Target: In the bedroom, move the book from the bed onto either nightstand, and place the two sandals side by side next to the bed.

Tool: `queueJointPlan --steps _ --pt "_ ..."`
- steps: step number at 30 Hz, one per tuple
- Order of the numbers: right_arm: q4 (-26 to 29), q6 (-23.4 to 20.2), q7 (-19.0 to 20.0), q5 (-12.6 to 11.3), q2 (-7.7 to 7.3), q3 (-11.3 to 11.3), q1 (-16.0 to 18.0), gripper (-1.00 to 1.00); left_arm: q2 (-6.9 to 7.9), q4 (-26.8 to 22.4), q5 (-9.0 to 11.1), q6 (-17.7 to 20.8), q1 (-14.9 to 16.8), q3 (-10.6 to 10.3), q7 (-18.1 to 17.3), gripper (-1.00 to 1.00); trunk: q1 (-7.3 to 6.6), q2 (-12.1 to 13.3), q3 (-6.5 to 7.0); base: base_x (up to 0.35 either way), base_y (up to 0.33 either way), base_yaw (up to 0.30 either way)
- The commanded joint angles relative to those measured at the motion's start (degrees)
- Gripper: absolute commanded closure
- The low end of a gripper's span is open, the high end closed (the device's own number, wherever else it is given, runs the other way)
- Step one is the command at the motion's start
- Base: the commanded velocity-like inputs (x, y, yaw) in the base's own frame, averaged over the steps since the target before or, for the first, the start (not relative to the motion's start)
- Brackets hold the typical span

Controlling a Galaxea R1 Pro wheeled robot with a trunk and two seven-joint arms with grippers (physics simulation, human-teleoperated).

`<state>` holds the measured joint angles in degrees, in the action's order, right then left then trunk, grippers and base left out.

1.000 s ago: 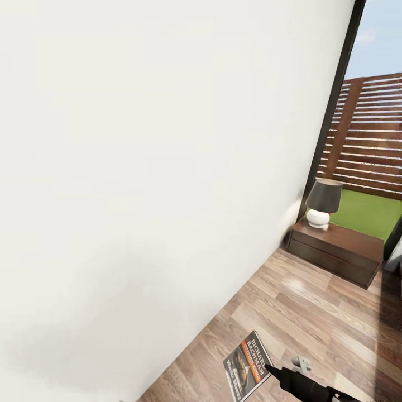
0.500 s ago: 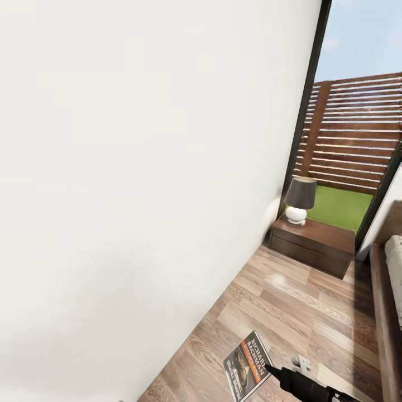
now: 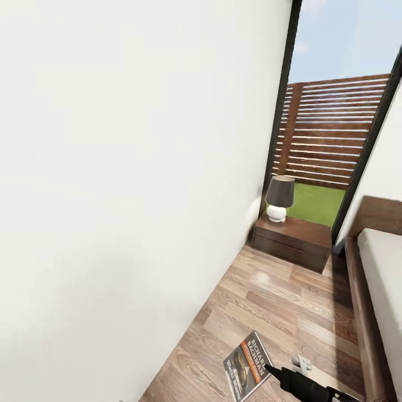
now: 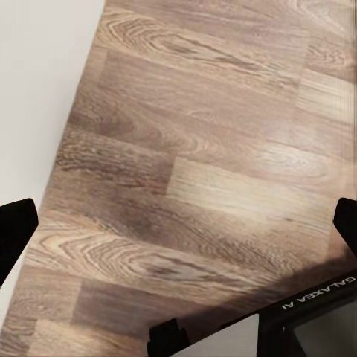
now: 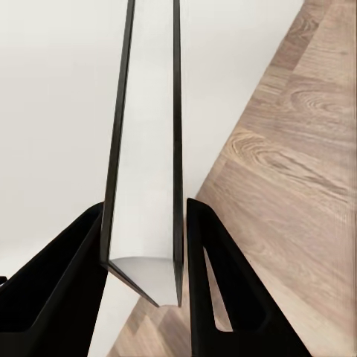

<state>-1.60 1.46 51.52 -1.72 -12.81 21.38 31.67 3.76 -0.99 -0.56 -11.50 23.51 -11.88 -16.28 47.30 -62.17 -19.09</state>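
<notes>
The book [image 3: 247, 365], dark-covered with an orange band and white "RICHARD BACHMAN" lettering, hangs above the wood floor at the bottom of the head view. My right gripper [image 3: 269, 368] is shut on its edge. In the right wrist view the book [image 5: 145, 149] stands edge-on, pinched between the two black fingers [image 5: 74, 275] of the right gripper [image 5: 145, 212]. A nightstand [image 3: 293, 241] with its lamp [image 3: 278, 196] stands ahead in the corner. The bed [image 3: 379, 279] runs along the right. My left gripper [image 4: 178, 223] is open over bare floor. The sandals are out of view.
A white wall [image 3: 128, 184] runs close along my left. A tall black-framed window [image 3: 329, 128] behind the nightstand shows a slatted fence and grass. A strip of plank floor [image 3: 285, 307] lies between the wall and the bed frame.
The camera has turned right: the nightstand and window slid left in the picture and the bed came into view. The book stays gripped at the same spot.
</notes>
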Motion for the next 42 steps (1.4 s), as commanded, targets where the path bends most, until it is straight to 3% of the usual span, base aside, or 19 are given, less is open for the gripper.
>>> queueJointPlan --steps 1,27,42 --pt "-0.2 0.2 0.2 -0.2 -0.02 0.2 0.1 1.0 0.02 0.0 -0.1 -0.3 0.0 -0.3 -0.1 -1.0 0.0 0.0 -0.07 0.01 0.0 -0.224" --pt "-0.2 0.2 0.2 -0.2 -0.02 0.2 0.1 1.0 0.02 0.0 -0.1 -0.3 0.0 -0.3 -0.1 -1.0 0.0 0.0 -0.07 0.002 0.0 -0.224" --pt "-0.2 0.2 0.2 -0.2 -0.02 0.2 0.1 1.0 0.02 0.0 -0.1 -0.3 0.0 -0.3 -0.1 -1.0 0.0 0.0 -0.07 0.207 0.0 -0.223"
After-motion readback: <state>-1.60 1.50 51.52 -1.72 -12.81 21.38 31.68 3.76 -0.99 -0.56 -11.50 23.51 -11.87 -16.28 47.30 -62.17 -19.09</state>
